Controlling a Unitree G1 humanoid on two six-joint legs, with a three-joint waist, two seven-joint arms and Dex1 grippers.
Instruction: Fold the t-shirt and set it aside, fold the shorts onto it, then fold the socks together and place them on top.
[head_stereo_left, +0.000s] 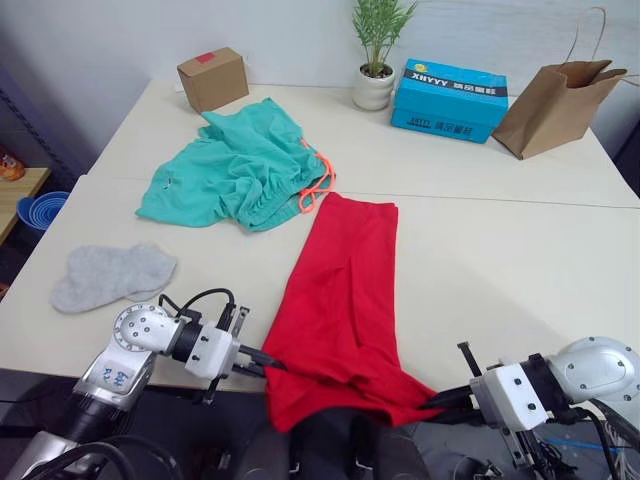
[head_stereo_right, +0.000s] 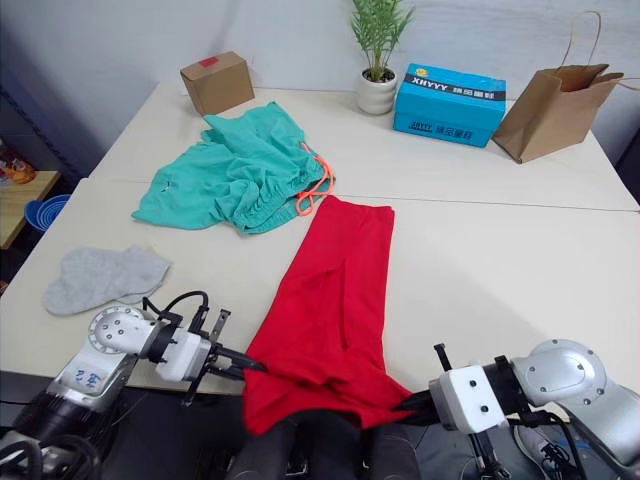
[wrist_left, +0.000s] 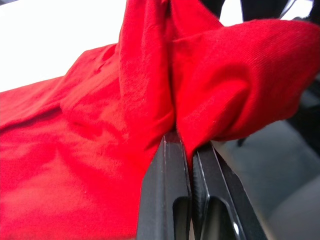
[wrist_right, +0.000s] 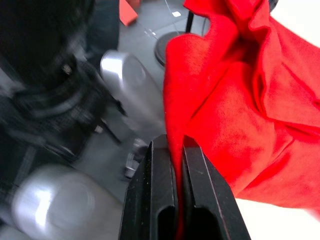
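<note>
The red t-shirt (head_stereo_left: 343, 300) lies folded into a long narrow strip down the middle of the table, its near end hanging over the front edge. My left gripper (head_stereo_left: 268, 364) is shut on the near left corner of that end, and my right gripper (head_stereo_left: 432, 400) is shut on the near right corner. In each wrist view red cloth is pinched between the black fingers (wrist_left: 170, 165) (wrist_right: 170, 165). The teal-green shorts (head_stereo_left: 236, 168) lie crumpled at the back left, orange drawstring (head_stereo_left: 317, 188) trailing right. The grey socks (head_stereo_left: 112, 273) rest at the front left.
Along the table's back stand a small cardboard box (head_stereo_left: 213, 78), a potted plant (head_stereo_left: 375, 60), a blue box (head_stereo_left: 448, 98) and a brown paper bag (head_stereo_left: 555, 103). A seam runs across the white table (head_stereo_left: 500, 260). Blue bowls (head_stereo_left: 42, 210) sit on a side shelf.
</note>
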